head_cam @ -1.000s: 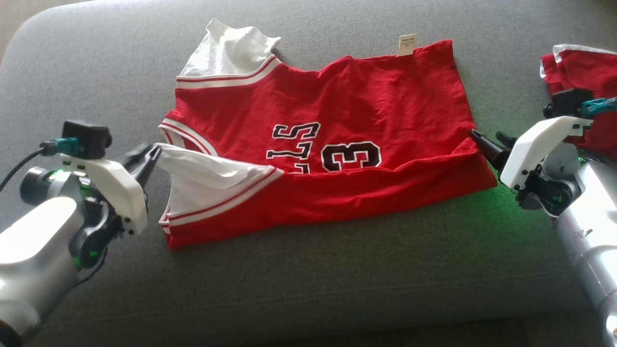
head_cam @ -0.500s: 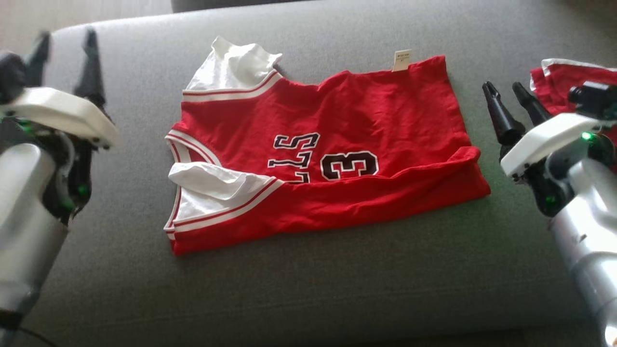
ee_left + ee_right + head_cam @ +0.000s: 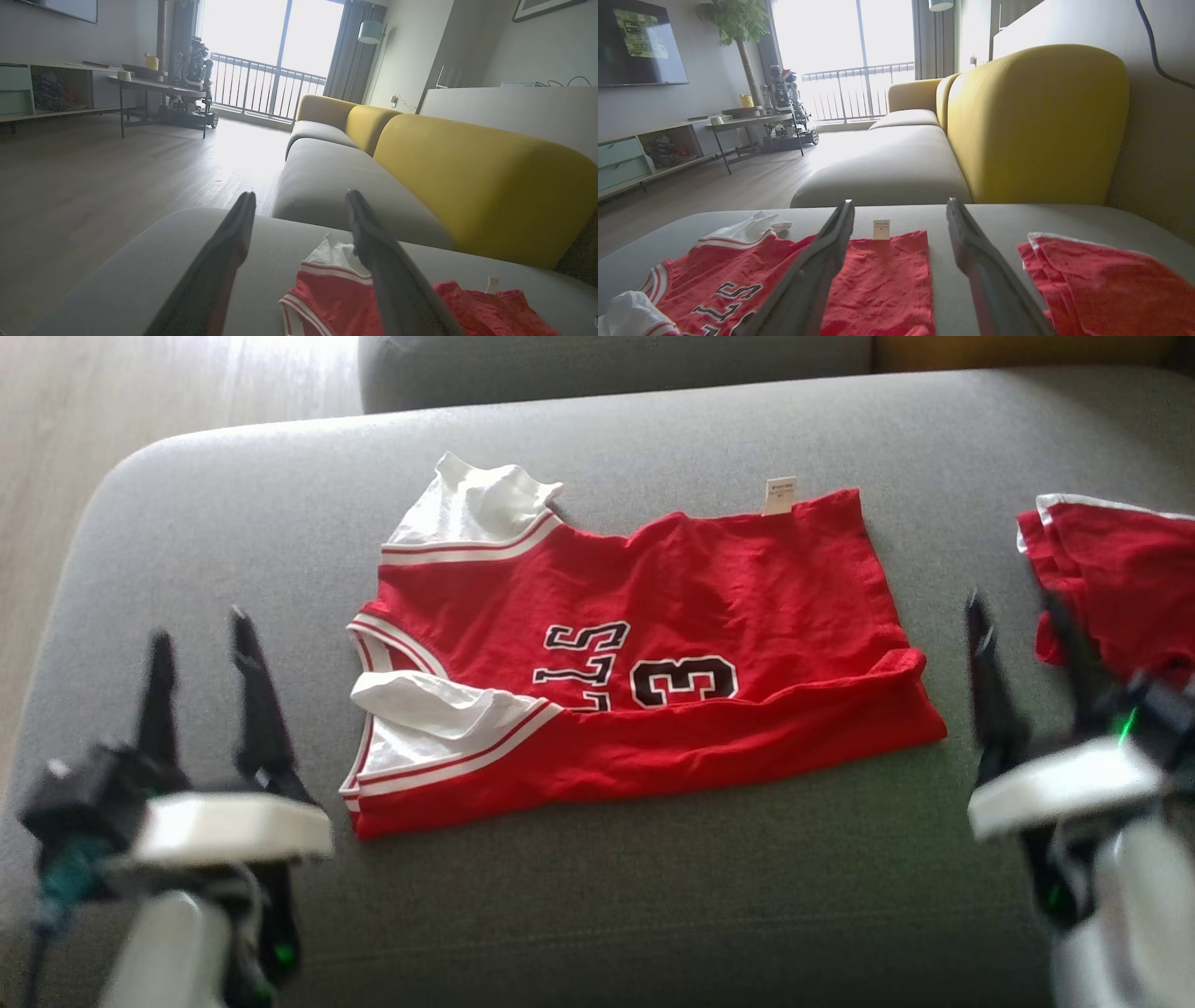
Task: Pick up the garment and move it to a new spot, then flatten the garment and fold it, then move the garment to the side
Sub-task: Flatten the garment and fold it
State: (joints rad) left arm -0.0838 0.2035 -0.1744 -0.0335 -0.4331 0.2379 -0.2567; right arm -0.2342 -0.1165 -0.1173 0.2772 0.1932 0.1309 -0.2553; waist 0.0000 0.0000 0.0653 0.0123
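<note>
Both with fingers apart and holding nothing, the left pincer (image 3: 198,630) hovers near the white-trimmed shoulder end, and the right pincer (image 3: 1016,607) near the hem, of a red jersey (image 3: 709,588) lying half-folded on a grey sofa cushion (image 3: 653,915).

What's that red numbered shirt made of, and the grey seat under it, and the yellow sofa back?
Red jersey: thin, soft knit cloth by the look, matte; it wrinkles and its lower edge rolls over. Grey seat cushion: woven upholstery, matte and slightly fuzzy, over rounded padding. Yellow backrest: smoother, likely fabric, though its faint sheen leaves leatherette open.
</note>
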